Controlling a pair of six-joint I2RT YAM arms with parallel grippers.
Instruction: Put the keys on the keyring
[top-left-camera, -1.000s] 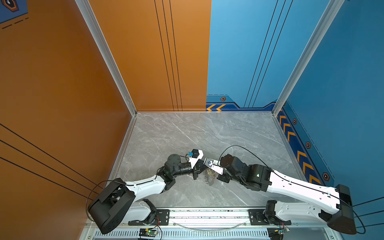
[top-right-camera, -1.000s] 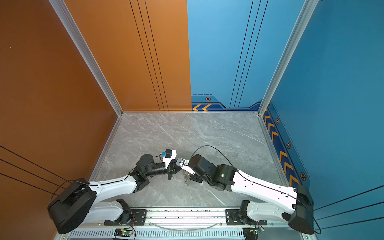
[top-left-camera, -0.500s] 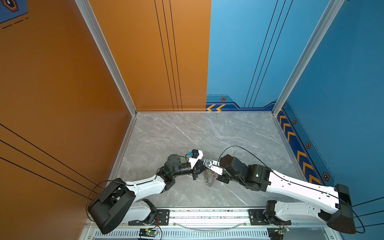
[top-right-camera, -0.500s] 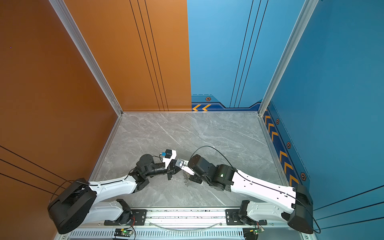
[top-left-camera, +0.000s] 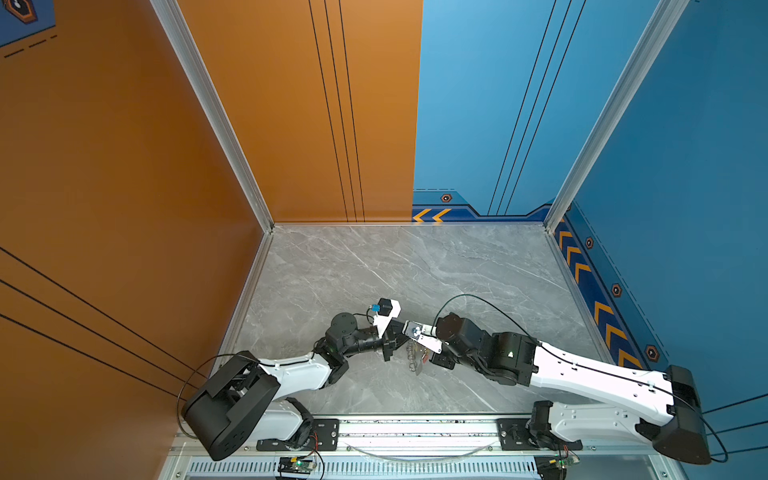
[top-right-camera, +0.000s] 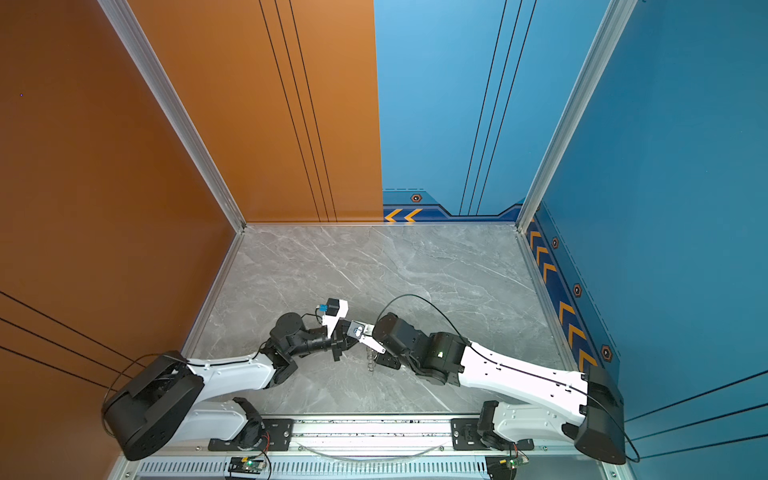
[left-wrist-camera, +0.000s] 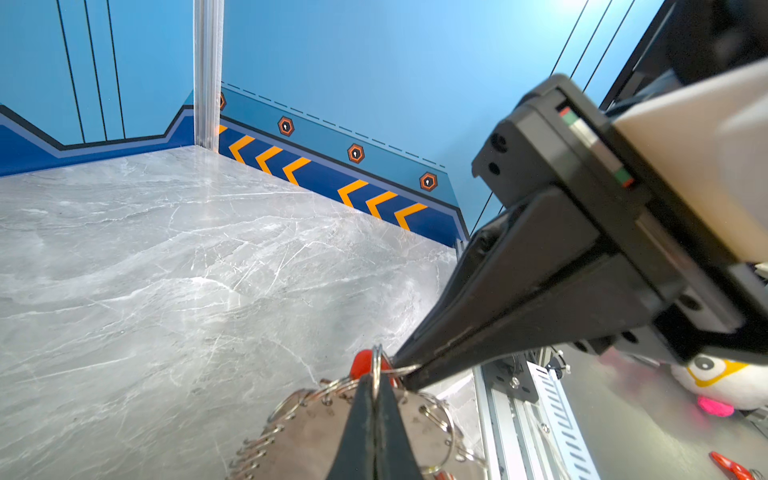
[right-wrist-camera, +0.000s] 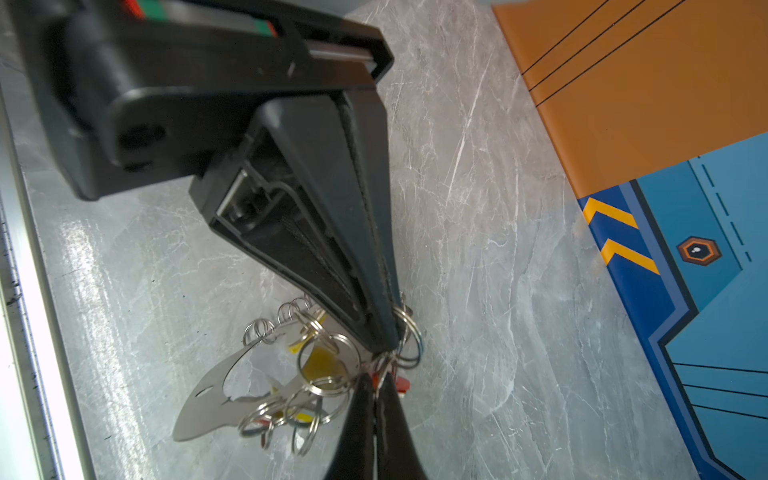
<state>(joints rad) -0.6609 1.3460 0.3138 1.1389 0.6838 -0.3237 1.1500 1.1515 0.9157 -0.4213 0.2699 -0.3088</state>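
The keyring is a bunch of silver rings (right-wrist-camera: 328, 386) on a flat shark-shaped metal plate (right-wrist-camera: 208, 399), with yellow tags among them. In both top views it hangs between the two arms (top-left-camera: 415, 362) (top-right-camera: 371, 362), well above the table. My left gripper (left-wrist-camera: 376, 384) is shut on one silver ring (left-wrist-camera: 377, 357). My right gripper (right-wrist-camera: 376, 384) is shut on one of the keys, a red-headed one (right-wrist-camera: 402, 384); its red head (left-wrist-camera: 360, 360) sits right behind the held ring. The two gripper tips almost touch. Other keys are hard to tell apart within the bunch.
Grey marble table (top-left-camera: 374, 270) walled by orange and blue panels. A metal rail (top-left-camera: 415, 428) runs along the front edge. The right arm's black cable (top-left-camera: 469, 297) loops above the table. A plush toy (left-wrist-camera: 723, 382) lies beyond the rail.
The right arm has edged slightly towards the left arm. Both grips are the same as before.
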